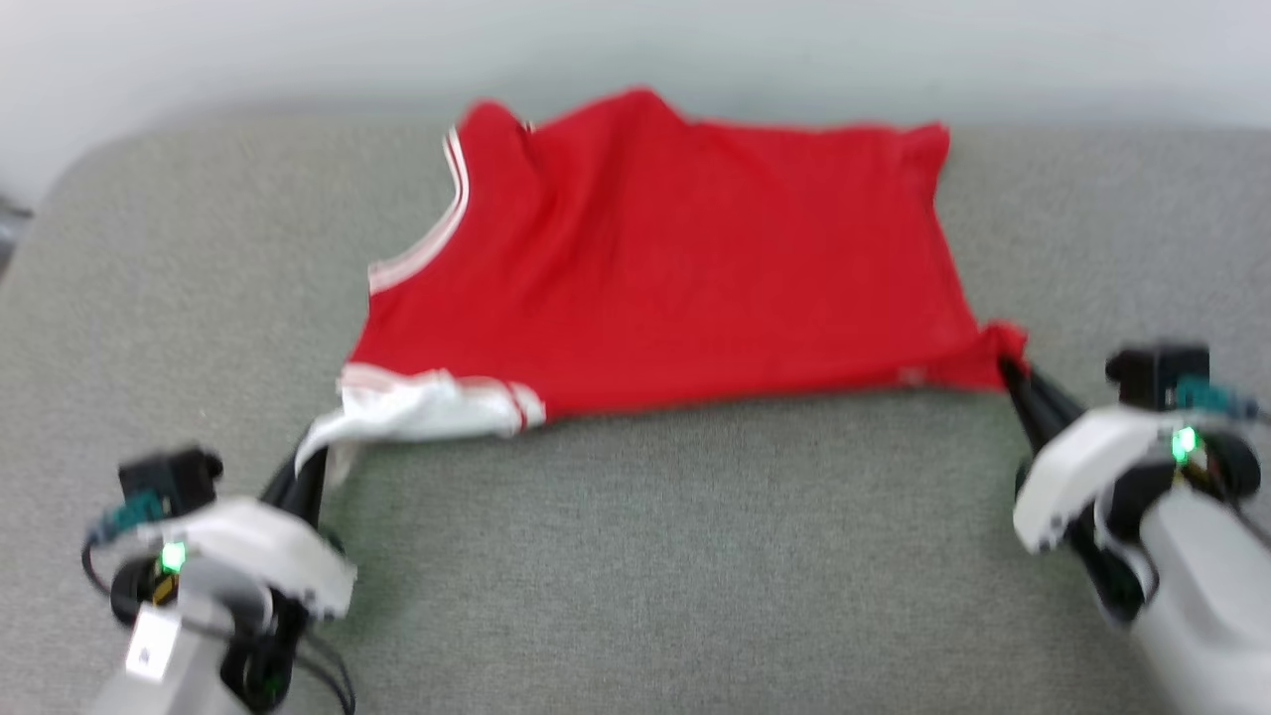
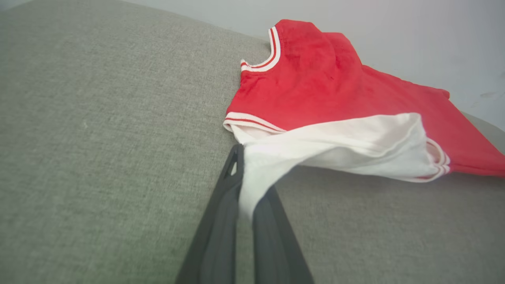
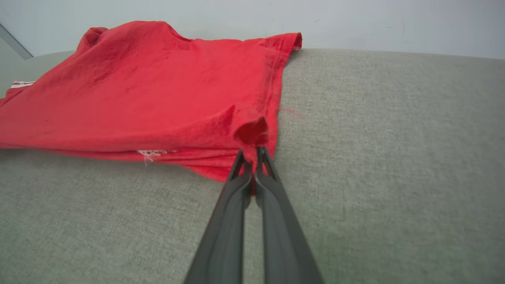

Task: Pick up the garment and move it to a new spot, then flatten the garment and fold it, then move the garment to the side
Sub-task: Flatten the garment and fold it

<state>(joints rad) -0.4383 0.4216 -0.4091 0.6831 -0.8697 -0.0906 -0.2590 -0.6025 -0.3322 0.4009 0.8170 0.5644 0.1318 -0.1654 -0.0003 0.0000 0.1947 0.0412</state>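
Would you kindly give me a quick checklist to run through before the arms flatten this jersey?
1. Left gripper jaws shut on the garment's white panel: ok.
2. Right gripper jaws shut on the red hem corner: ok.
3. Fabric flat: not ok, white panel twisted, red part wrinkled.
4. Far edge fully on the grey cushion: cannot tell.
5. Bare cushion between the grippers to pull onto: ok.

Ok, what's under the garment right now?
The garment rests on the grey fabric surface, visible along its edges. What lies beneath its middle is covered. The left hand and right hand pinch its near corners.
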